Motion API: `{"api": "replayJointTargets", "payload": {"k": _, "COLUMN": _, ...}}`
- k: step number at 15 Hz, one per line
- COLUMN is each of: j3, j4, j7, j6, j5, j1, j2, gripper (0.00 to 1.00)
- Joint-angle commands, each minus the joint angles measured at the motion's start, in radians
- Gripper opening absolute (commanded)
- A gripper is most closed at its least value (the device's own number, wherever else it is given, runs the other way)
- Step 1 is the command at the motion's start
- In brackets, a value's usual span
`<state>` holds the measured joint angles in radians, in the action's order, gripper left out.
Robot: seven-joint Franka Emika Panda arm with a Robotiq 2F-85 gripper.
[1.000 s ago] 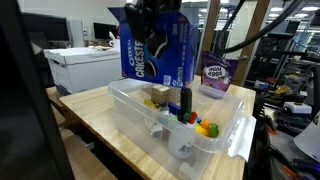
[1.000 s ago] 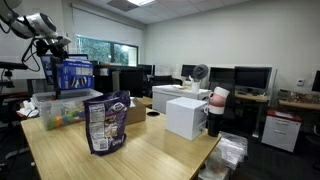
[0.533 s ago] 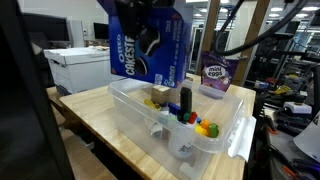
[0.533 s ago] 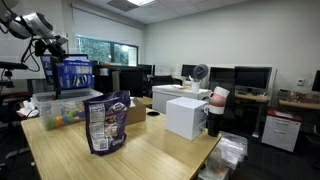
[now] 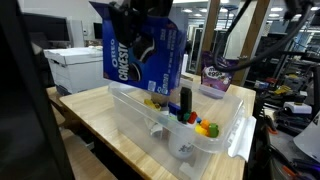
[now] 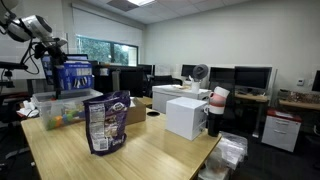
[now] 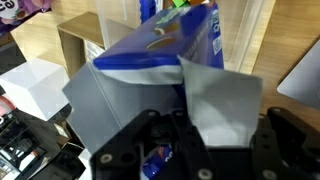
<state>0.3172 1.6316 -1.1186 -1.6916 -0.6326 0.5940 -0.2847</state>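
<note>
Presently, gripper (image 5: 137, 9): clenched on the top edge of the cookie box – the jaws pinch the cardboard near its opened flap, as the wrist view shows from above (image 7: 186, 128).
Cookie box (image 5: 140, 55): blue, with white lettering and a cookie printed on its face; it hangs in the air from the gripper, a little tilted, clear of the table.
Box position: above the far end of the bin, its lower edge close to the bin's rim; in an exterior view (image 6: 70, 72) it shows over the bin at the table's far side.
Bin (image 5: 140, 118): clear plastic, standing on the wooden table (image 5: 100, 122).
Inside the bin: a dark bottle (image 5: 186, 101) standing upright, with small toys (image 5: 205, 127) in bright colours just beside it.
Behind the bin: a purple bag (image 5: 217, 75), upright – apart from the box.
Nearer that camera: a snack bag (image 6: 105, 122) stands on the table, and a white box (image 6: 187, 116) sits well apart from it.
</note>
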Motion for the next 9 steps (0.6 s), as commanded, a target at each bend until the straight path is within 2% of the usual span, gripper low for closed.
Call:
{"api": "replayJointTargets", "payload": {"k": 1, "j3": -0.006, "j4": 0.137, "j7": -0.079, "j6": -0.076, "j5": -0.017, "j1": -0.005, "j2": 0.085, "gripper": 0.01}}
{"api": "replayJointTargets", "payload": {"k": 9, "j3": 0.007, "j4": 0.218, "j7": -0.165, "j6": -0.049, "j5": -0.015, "j1": -0.010, "j2": 0.137, "gripper": 0.01}}
